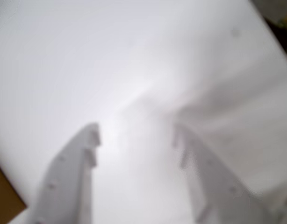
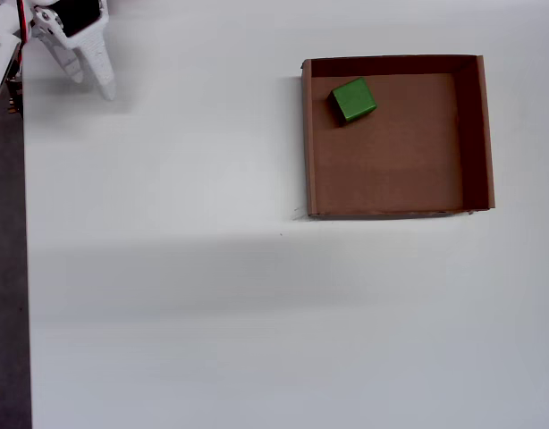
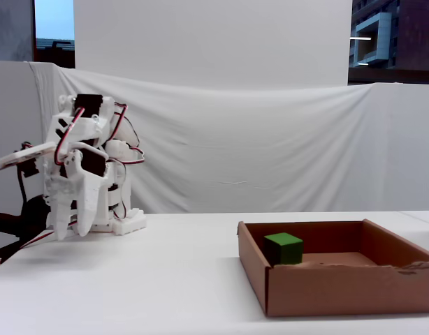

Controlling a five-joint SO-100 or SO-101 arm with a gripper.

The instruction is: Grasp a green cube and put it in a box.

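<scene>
Blur hides detail in the wrist view; the tool [image 1: 136, 135] gapes wide, empty. Green cube [image 2: 353, 99] sits in the box [image 2: 476, 134] corner, bare worktop [image 2: 167, 268] between.

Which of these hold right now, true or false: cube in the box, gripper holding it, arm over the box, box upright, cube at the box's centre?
1. The green cube lies inside the box. True.
2. The gripper holds the cube. False: it is open and empty.
3. The arm hangs over the box. False: the overhead view shows it far off at the top left.
4. The box sits upright. True.
5. The cube rests at the box's centre. False: it sits near a corner.
</scene>
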